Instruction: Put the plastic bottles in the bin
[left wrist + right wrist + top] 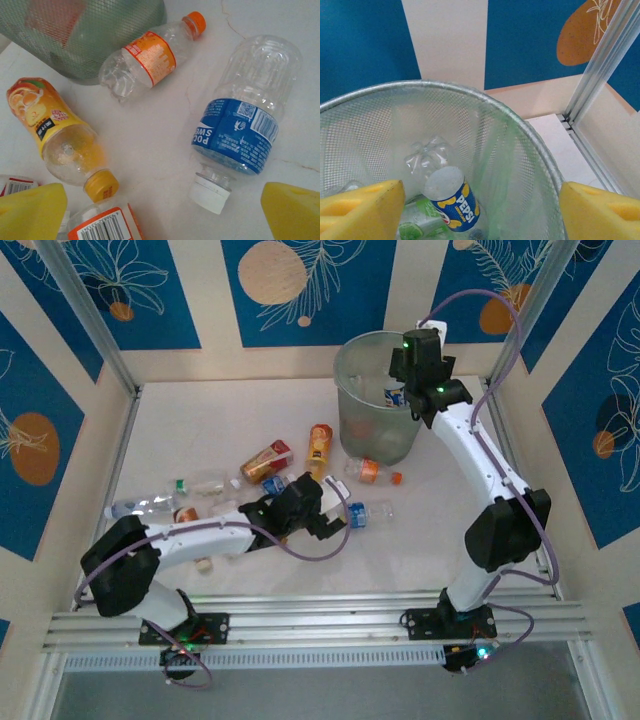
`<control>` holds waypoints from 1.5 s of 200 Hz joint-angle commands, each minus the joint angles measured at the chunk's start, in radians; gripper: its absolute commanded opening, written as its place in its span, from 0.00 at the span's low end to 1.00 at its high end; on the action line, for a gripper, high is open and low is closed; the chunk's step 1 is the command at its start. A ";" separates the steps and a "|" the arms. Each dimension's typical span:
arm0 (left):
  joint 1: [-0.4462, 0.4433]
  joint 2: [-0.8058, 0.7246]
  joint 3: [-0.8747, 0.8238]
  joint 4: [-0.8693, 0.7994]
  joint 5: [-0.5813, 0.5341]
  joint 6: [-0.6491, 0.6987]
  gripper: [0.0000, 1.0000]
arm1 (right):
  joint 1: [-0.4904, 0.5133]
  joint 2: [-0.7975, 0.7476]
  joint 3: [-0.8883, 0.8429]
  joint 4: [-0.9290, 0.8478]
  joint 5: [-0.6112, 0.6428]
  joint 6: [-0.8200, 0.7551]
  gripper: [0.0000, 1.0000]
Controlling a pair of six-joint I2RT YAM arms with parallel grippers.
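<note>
While my right end effector (482,207) hangs open and empty over the bin (470,95), a Pepsi bottle (452,197) inside below it, the Pocari Sweat bottle (240,125) and several others lie on the tabletop (150,150) under my open left end effector (162,215).

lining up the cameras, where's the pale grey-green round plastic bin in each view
top external: the pale grey-green round plastic bin stands upper centre-right, at the far side of the white table.
left wrist: the bin's wall takes the top left corner.
right wrist: the bin's rim and inside span the lower left and middle.
shared landmark: the white table under it.
</note>
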 commanded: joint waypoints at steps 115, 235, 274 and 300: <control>0.170 -0.161 0.090 -0.387 -0.050 -0.340 0.96 | 0.232 -0.179 0.114 -0.489 0.062 0.236 0.99; 0.220 -0.159 0.045 -0.405 -0.074 -0.453 0.92 | 0.409 -0.386 -0.628 -0.483 -0.265 1.110 0.99; 0.224 -0.164 0.027 -0.388 -0.078 -0.451 0.93 | 0.410 -0.371 -0.749 -0.392 -0.332 1.271 0.99; 0.227 -0.158 0.027 -0.387 -0.074 -0.445 0.93 | 0.379 -0.353 -0.810 -0.277 -0.407 1.296 0.99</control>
